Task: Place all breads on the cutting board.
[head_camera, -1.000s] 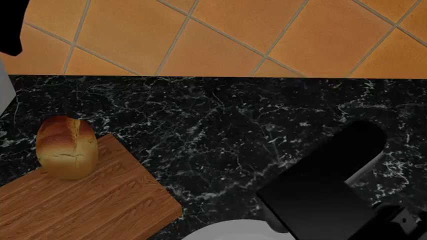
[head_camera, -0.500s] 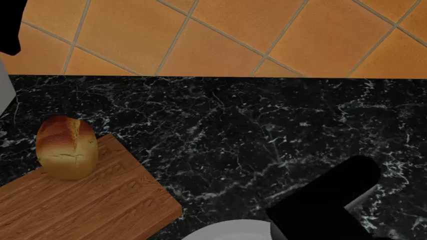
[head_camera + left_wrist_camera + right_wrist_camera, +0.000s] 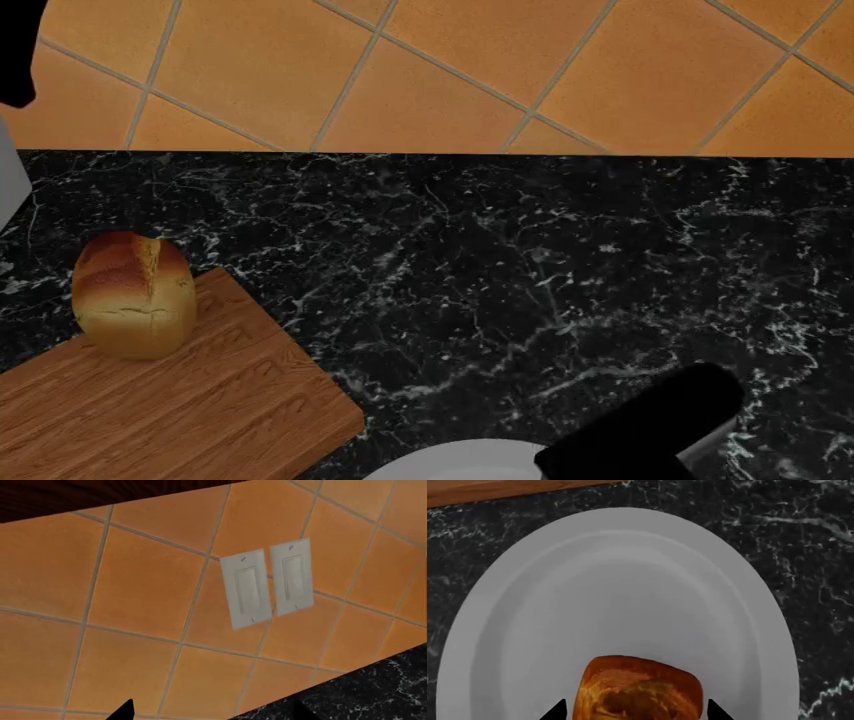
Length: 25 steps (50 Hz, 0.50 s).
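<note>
One bread [image 3: 134, 295] stands upright on the far corner of the wooden cutting board [image 3: 200, 410] at the lower left of the head view. A second bread [image 3: 637, 687] lies on a round white plate [image 3: 620, 580]. My right gripper [image 3: 635, 711] is open, one fingertip on each side of this loaf with a small gap on both sides. An edge of the cutting board [image 3: 494, 490] lies just past the plate. My left gripper [image 3: 213, 712] is open and holds nothing, raised and facing the orange tiled wall [image 3: 147, 590].
The counter [image 3: 534, 250] is black marble, backed by the tiled wall [image 3: 441, 70]. Two white light switches [image 3: 267, 582] are on the wall. The plate's rim [image 3: 454, 462] and my right arm [image 3: 641, 430] show at the head view's lower edge.
My right arm has slid down and out toward the lower edge of the head view over the plate. The bread on the board has not moved.
</note>
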Tool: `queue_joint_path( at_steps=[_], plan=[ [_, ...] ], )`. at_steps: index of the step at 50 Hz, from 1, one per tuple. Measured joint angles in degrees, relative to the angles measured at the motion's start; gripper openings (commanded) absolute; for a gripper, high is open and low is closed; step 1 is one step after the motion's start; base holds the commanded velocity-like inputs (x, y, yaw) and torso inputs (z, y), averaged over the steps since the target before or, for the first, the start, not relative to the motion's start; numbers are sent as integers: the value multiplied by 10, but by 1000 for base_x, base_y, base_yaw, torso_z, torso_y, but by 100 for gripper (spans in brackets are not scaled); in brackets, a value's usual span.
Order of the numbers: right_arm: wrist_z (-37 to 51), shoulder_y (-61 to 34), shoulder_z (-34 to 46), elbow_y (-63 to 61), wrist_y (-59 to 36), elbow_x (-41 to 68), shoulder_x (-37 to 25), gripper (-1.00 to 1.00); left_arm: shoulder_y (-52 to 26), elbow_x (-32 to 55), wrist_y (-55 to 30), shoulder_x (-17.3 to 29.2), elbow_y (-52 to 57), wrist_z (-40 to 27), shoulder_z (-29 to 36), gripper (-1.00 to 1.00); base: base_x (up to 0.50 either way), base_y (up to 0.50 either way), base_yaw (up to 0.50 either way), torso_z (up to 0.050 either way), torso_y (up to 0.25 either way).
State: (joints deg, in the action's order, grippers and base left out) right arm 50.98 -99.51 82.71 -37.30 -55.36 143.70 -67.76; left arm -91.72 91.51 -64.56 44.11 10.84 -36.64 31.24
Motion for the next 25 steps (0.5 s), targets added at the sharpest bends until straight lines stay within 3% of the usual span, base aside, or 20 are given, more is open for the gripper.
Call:
queue_joint_path(
  at_steps=[1, 25],
  plan=[
    [0, 1, 1, 0, 0, 0, 0, -100, 0, 0, 0, 0, 0, 0, 0, 100, 0, 0, 0, 0, 0],
    [57, -109, -27, 15, -23, 99, 48, -100, -9, 10, -1, 1, 1, -7, 1, 100, 0, 0, 0, 0, 0]
  ],
)
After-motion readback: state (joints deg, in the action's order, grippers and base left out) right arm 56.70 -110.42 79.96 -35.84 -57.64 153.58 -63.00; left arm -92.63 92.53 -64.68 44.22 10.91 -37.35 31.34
